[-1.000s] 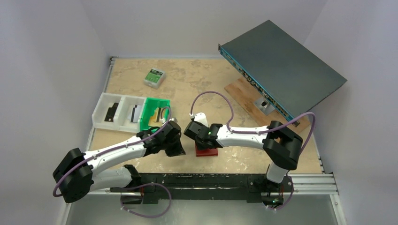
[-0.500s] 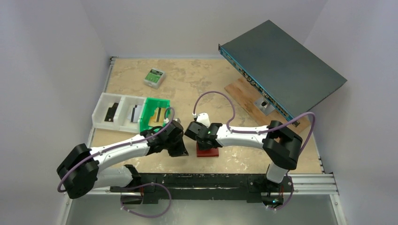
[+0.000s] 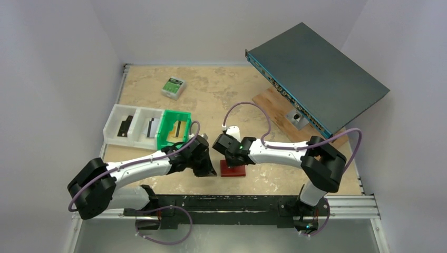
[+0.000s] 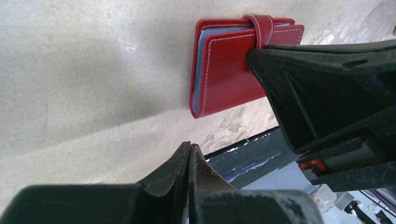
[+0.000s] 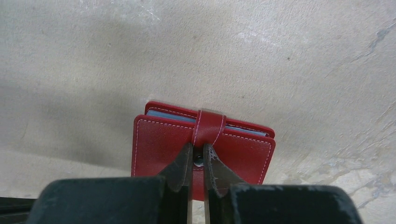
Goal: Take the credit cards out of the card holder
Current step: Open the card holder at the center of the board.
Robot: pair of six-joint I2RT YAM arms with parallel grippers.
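Note:
The red card holder (image 3: 233,170) lies folded shut on the table near its front edge, with the snap tab (image 5: 209,127) wrapped over its top. My right gripper (image 5: 199,149) is over it, fingertips drawn together on either side of the snap button, pinching the tab's end. My left gripper (image 4: 189,145) is shut with nothing in it and hovers just left of the card holder (image 4: 224,79). In the top view it (image 3: 211,172) nearly meets the right gripper (image 3: 231,159). Pale blue pocket edges (image 4: 201,65) show at the holder's side. The credit cards are hidden inside.
A green bin (image 3: 177,113) and a white divided tray (image 3: 120,112) stand at the left. A small green-and-white box (image 3: 173,87) lies at the back. A dark flat device (image 3: 316,74) leans on a wooden board (image 3: 271,103) at the right. The black rail (image 3: 237,203) runs along the front.
My right gripper's fingers have closed from partly open onto the snap tab. My left arm has slid right, closer to the card holder, still shut.

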